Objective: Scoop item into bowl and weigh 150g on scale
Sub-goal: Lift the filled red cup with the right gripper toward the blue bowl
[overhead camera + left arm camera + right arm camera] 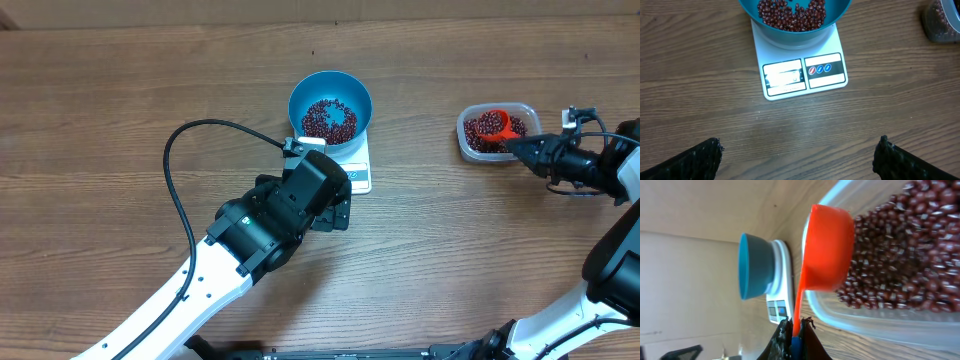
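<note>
Right gripper (796, 330) is clamping the scoop (827, 250) in the tub (875, 327) of beans (900, 255); left gripper (799, 145), jaws apart, is hovering near the scale (785, 77) bearing the bowl (790, 38).

The bowl (330, 103) stands on the scale (358, 170) near the middle of the surface (120, 100), with beans (328, 120) inside it. The scale's display edge juts out from under the bowl on the near side. The left claw (799, 155) hangs just before that edge, apart from it, jaws spread wide. Well to the right lies the tub (497, 133), holding more beans. The scoop (503, 127) has its cup over the tub's beans and its handle pointing toward the tub's right rim, in the right claw (795, 335), which pinches it.
</note>
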Tool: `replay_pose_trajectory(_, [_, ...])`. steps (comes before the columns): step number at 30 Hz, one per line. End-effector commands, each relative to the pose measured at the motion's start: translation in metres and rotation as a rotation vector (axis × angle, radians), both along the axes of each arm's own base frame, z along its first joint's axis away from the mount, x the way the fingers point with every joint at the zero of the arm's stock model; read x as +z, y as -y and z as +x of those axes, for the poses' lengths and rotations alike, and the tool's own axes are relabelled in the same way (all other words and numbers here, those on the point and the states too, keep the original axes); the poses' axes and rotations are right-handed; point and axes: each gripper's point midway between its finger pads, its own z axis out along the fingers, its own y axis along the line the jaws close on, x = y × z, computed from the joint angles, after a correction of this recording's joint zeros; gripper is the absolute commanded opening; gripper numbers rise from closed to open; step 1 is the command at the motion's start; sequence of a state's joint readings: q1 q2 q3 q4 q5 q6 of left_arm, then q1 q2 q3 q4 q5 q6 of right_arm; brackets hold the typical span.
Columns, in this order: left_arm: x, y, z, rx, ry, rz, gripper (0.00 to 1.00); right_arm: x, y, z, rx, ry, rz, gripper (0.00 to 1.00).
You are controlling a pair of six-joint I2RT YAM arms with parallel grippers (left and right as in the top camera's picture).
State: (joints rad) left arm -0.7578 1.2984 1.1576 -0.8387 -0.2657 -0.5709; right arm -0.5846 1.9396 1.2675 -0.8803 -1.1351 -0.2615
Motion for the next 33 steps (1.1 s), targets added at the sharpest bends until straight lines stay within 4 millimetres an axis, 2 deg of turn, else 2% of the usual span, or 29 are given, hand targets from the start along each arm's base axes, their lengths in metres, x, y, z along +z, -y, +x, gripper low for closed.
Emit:
replay_pose_trajectory(1, [0.001, 0.0, 0.001, 0.014, 0.004, -0.002, 1.0, 0.016, -0.004, 0.001, 0.005, 0.064, 0.09, 0.06])
replay_pose_trajectory(3, [0.001, 0.0, 0.001, 0.014, 0.004, -0.002, 0.99, 0.02, -0.006, 0.002, 0.006, 0.075, 0.113, 0.1])
replay_pose_trajectory(8, [0.001, 0.0, 0.001, 0.014, 0.004, -0.002, 1.0, 0.034, -0.01, 0.002, 0.012, 0.117, 0.189, 0.11])
replay_pose_trajectory(10, [0.001, 0.0, 0.001, 0.014, 0.004, -0.002, 0.99, 0.039, -0.011, 0.002, 0.014, 0.133, 0.213, 0.11])
replay_pose_trajectory(13, [0.001, 0.0, 0.001, 0.014, 0.004, -0.002, 1.0, 0.045, -0.012, 0.002, 0.016, 0.15, 0.243, 0.04])
replay_pose_trajectory(19, [0.001, 0.0, 0.001, 0.014, 0.004, -0.002, 1.0, 0.049, -0.014, 0.003, 0.021, 0.162, 0.265, 0.04])
replay_pose_trajectory(33, [0.001, 0.0, 0.001, 0.014, 0.004, -0.002, 1.0, 0.049, -0.059, 0.006, 0.138, 0.151, 0.271, 0.04])
